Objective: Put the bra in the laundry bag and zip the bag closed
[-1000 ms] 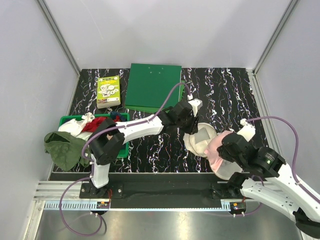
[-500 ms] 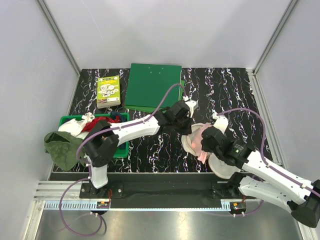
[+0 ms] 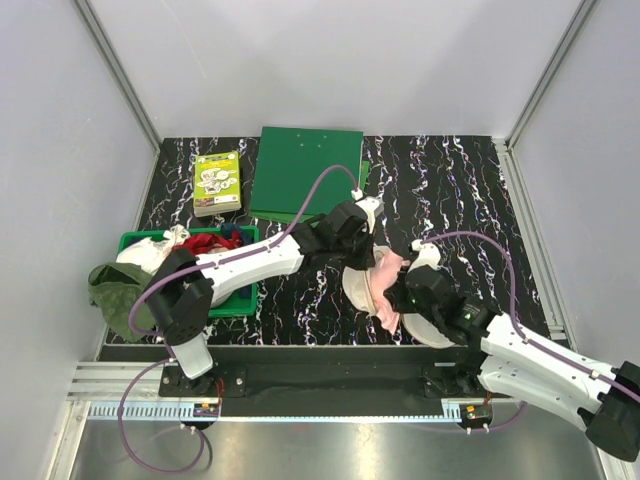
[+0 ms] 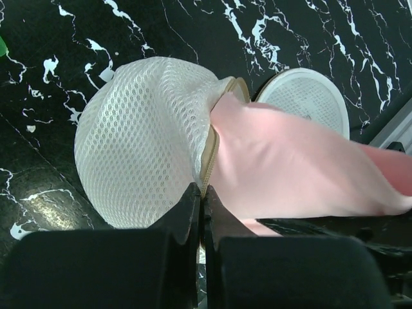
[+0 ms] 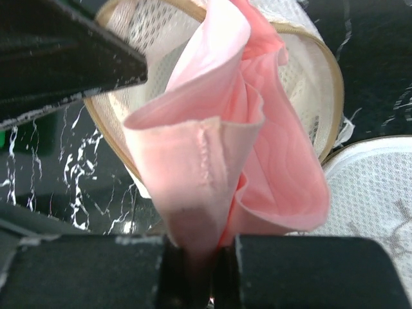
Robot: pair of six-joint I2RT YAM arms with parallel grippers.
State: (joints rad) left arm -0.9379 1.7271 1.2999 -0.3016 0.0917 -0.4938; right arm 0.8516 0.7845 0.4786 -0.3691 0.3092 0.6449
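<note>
stage: insertion under way, by the look of it; zipping not begun
bra [image 5: 225, 148]: pink, folded lengthwise; near end pinched in the right claw, far end poked into the open mouth of the bag; centre of the top view, a good part of the fabric outside the rim
laundry bag [image 4: 145, 138]: cream mesh, open like a clam; one half raised on edge at centre of the top view, other half flat on the counter [image 3: 450, 190] just lower right of it
left claw [image 4: 199, 212]: fingers together, clamped on the bag's zip rim, propping the mouth up
right claw [image 5: 199, 254]: clamped on the bra's folded end, aimed into the mouth
done: bag unzipped and spread; bra lifted off the counter and brought to the opening
left to do: push the rest of the fabric inside, release it, fold the two halves together, run the zip round the rim
zip puller: not made out in any view
count, task things: one bra; one laundry bag of two halves; two claws
count, rest: one green basket [image 3: 245, 300] at left of the top view; one olive-green garment [image 3: 120, 300] draped over its left edge; one red cloth [image 3: 205, 243] and one white cloth [image 3: 150, 250] inside it; one green clipboard [image 3: 305, 172] at upper centre; one green printed box [image 3: 217, 183] at upper left
</note>
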